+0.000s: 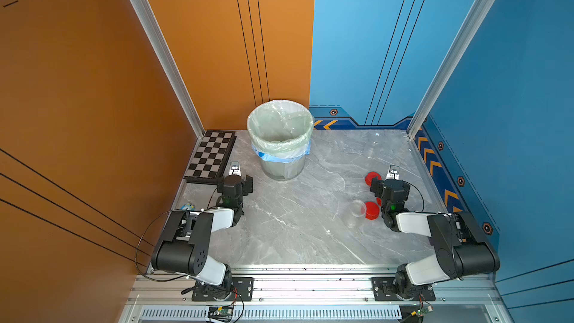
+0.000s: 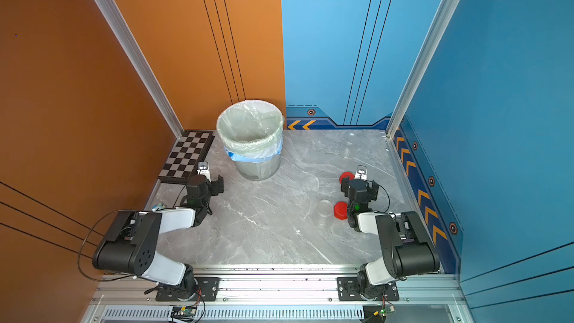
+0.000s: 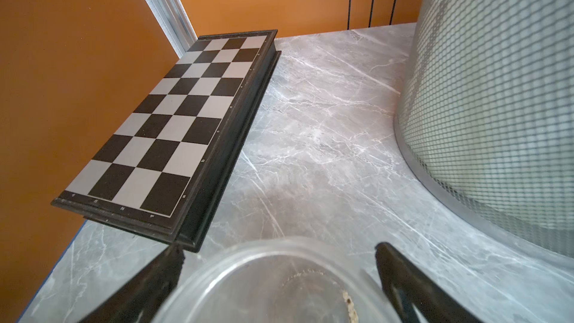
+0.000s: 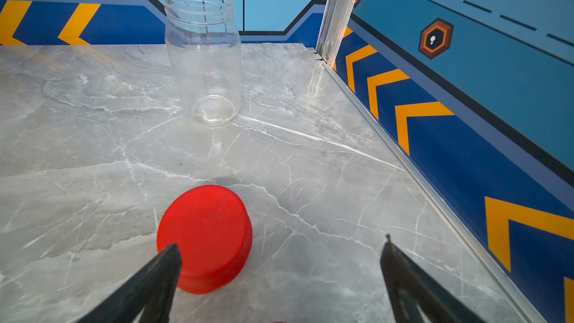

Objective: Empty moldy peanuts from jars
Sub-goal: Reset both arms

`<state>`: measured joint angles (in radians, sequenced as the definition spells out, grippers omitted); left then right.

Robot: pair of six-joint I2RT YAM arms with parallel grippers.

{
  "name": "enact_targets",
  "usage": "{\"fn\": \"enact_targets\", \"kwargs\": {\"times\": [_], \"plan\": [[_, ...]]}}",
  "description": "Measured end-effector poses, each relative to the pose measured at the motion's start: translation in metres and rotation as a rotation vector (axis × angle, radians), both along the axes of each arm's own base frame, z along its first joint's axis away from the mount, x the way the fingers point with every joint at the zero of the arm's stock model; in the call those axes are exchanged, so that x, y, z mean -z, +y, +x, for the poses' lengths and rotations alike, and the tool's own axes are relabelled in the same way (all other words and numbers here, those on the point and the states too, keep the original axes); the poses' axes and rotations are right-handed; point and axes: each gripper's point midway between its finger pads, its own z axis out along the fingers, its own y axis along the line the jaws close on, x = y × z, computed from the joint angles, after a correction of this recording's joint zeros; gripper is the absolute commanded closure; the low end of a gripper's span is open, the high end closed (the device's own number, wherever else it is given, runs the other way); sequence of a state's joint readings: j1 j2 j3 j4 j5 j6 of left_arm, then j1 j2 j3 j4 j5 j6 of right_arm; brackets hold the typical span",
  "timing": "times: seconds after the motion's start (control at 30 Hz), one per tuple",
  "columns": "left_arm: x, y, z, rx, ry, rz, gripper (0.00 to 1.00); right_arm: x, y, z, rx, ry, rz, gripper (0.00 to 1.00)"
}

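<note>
Three clear jars stand open, lids off. One jar (image 3: pixel 273 284) sits between the spread fingers of my left gripper (image 3: pixel 278 247), with only a crumbly trace inside; whether the fingers touch it I cannot tell. A second jar (image 1: pixel 357 211) (image 2: pixel 324 209) stands beside a red lid (image 1: pixel 371 210) (image 2: pixel 340 209). The third jar (image 4: pixel 203 54) (image 1: pixel 369 150) is at the far right and looks empty. My right gripper (image 4: pixel 281 242) (image 1: pixel 394 171) is open over bare table, and another red lid (image 4: pixel 205 237) (image 1: pixel 372 178) lies by one finger. No moldy peanuts show anywhere.
A mesh bin (image 1: pixel 279 128) (image 2: pixel 250 125) (image 3: pixel 497 88) lined with a pale green bag stands at the back centre, close to my left gripper (image 1: pixel 235 170). A folded chessboard (image 1: pixel 211 156) (image 3: pixel 174 132) lies along the orange wall. A small blue-white object (image 1: pixel 187 206) sits by the left edge.
</note>
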<state>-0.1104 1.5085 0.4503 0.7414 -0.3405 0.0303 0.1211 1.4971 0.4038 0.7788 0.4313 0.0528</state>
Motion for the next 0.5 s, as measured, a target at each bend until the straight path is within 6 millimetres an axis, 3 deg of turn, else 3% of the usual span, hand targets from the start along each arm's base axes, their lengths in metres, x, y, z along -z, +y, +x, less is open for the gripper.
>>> {"fn": "enact_targets", "kwargs": {"times": [0.5], "plan": [[-0.0023, 0.0020, -0.0050, 0.001, -0.047, -0.009, 0.02, -0.0004, -0.0029, 0.0026, -0.018, -0.008, 0.025, 0.00]]}}
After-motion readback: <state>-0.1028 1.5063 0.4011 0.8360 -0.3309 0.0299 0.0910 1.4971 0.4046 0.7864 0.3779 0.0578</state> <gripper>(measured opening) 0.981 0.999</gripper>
